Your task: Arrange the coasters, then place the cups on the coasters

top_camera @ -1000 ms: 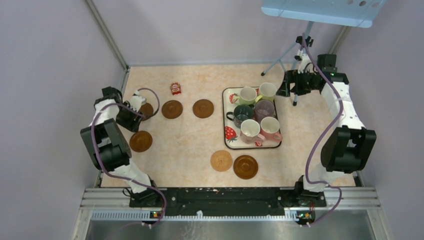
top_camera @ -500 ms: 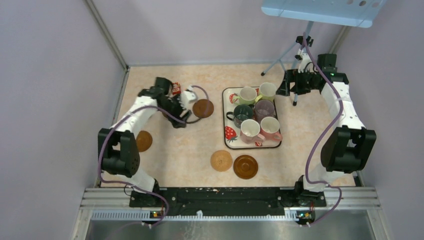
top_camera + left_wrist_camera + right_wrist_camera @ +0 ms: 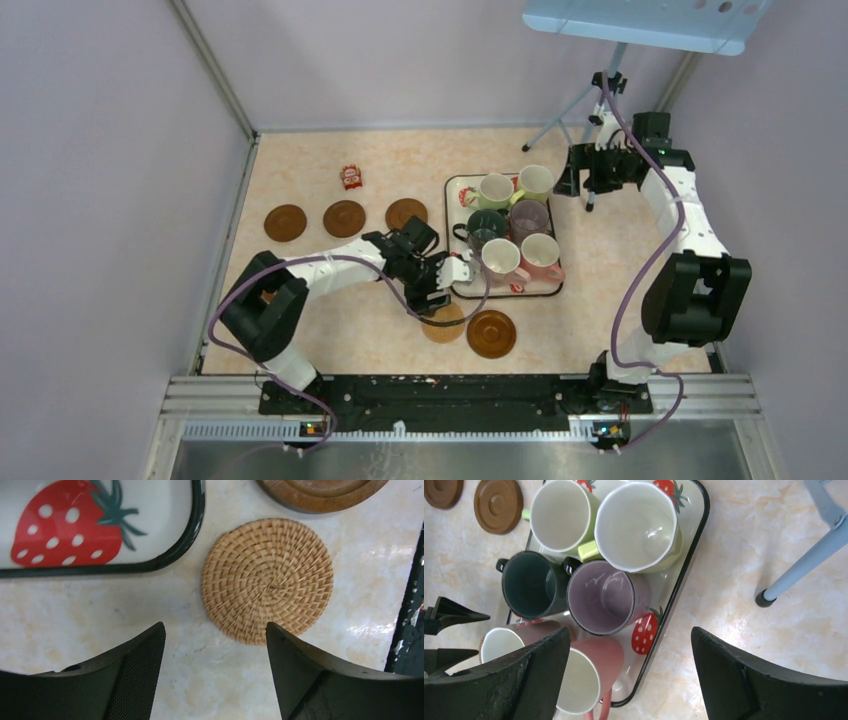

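Observation:
Three dark brown coasters [image 3: 344,218] lie in a row at the far left. A tan woven coaster [image 3: 267,580] and another dark brown coaster [image 3: 491,333] lie near the front, below the tray. My left gripper [image 3: 215,630] hovers open just beside the tan coaster, holding nothing, and shows in the top view as the left gripper [image 3: 432,298]. Several cups stand on the tray: two light green [image 3: 561,515], dark green [image 3: 529,585], purple [image 3: 604,597], pink [image 3: 589,675] and a pale one [image 3: 499,645]. My right gripper [image 3: 630,630] stays open above the tray's far right corner, empty.
The strawberry-print tray [image 3: 452,285] sits right of centre. A small red packet [image 3: 351,177] lies at the back left. A tripod leg [image 3: 804,565] stands behind the tray, by the right arm. The black front rail [image 3: 407,630] runs close to the tan coaster.
My left arm has swung from the far-left coaster row across to the near middle, over the tan coaster, with its jaws opening a little wider. The right arm has not moved.

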`<state>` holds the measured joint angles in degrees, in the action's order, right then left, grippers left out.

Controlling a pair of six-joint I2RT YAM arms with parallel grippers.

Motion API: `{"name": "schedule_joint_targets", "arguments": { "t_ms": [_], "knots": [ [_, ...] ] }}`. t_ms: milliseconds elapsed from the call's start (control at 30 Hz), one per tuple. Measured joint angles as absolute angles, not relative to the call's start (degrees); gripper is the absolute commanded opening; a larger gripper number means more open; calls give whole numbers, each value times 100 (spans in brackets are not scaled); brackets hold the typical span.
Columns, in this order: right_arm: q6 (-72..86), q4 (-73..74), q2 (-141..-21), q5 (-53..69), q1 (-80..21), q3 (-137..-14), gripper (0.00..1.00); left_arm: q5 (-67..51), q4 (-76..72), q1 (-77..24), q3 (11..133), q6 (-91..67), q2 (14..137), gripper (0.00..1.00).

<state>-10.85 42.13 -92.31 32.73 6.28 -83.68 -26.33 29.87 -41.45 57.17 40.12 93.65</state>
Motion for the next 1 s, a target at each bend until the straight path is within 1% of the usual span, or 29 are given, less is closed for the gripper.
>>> {"name": "schedule_joint_targets", "arguments": {
  "t_ms": [167,233,400,533,600,733,867,1000],
  "knots": [
    [-1151,4160,-9229,3245,628,-8088,89,-2571,2539,-4644,5507,3861,9380,79],
    [-1153,4139,-9231,3227,628,-7983,89,-2502,2370,-4794,5457,3780,9411,77],
    [-1175,4086,-9229,3146,628,-7872,89,-2386,2169,-4958,5430,3465,9616,63],
    [-1229,4036,-9220,3114,631,-7872,89,-2349,2112,-4880,5413,3334,9596,55],
    [-1245,4023,-9220,3111,631,-7872,89,-2276,2117,-4737,5365,3334,9520,53],
    [-1249,3997,-9196,3111,635,-7824,89,-2344,2335,-4066,5181,3441,9327,51],
    [-1267,3964,-9177,3111,657,-7760,89,-2239,2655,-3319,5087,3677,9148,53],
    [-1256,3920,-9155,3114,657,-7686,89,-2187,2777,-2825,5162,3760,9179,53]
  ]
}}
